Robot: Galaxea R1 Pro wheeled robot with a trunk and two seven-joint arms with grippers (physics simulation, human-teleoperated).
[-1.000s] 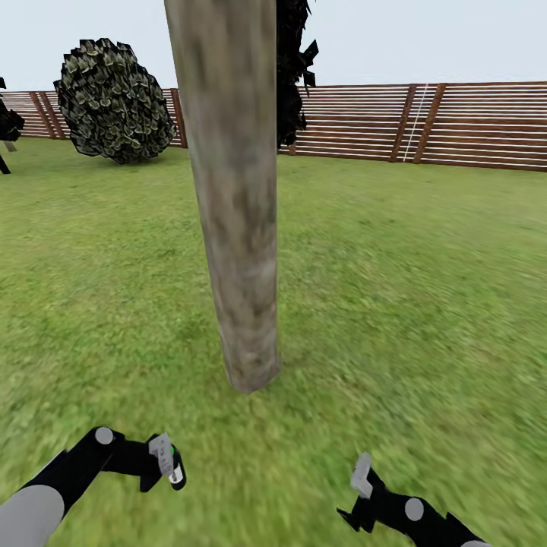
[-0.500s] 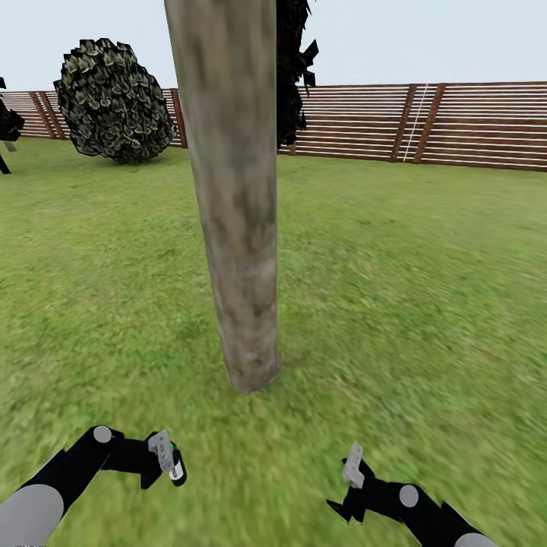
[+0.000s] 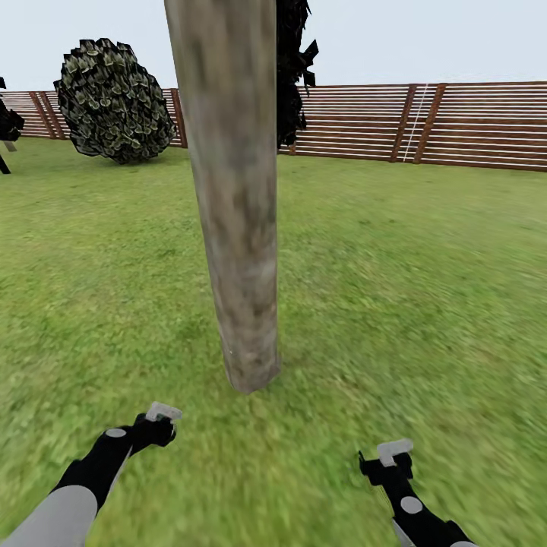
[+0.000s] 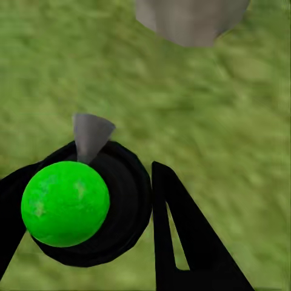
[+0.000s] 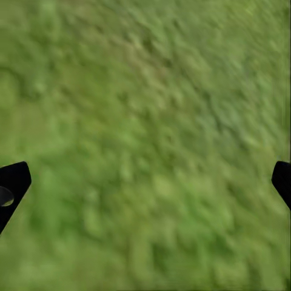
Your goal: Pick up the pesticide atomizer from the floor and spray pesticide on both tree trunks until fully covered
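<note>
The pesticide atomizer, a black round body with a bright green ball-shaped cap and a grey cone nozzle, is being gripped between the jaws of the left gripper, as the left wrist view is showing. It is being held low over the green grass lawn, and its grey nozzle is being pointed toward the foot of the thick, pale grey-brown mottled tree trunk, whose base is seen near the edge of that same view. This aiming is probably being done so that the spray is sent onto the bark, starting from the lowest part.

In the head view the left gripper is being kept just before the trunk base, near it but not touching it. The right gripper is being held further to the right side, well apart from the trunk; its jaws are being kept wide apart with nothing between them, only grass being seen in the right wrist view. It is likely being kept out of the way of the spray.

By count: one trunk is being faced, one atomizer is being held, two grippers are being seen. One round dark green shrub is standing in front of the brown horizontal-slat wooden fence. White specks of pesticide cannot be made out with certainty on the bark.
</note>
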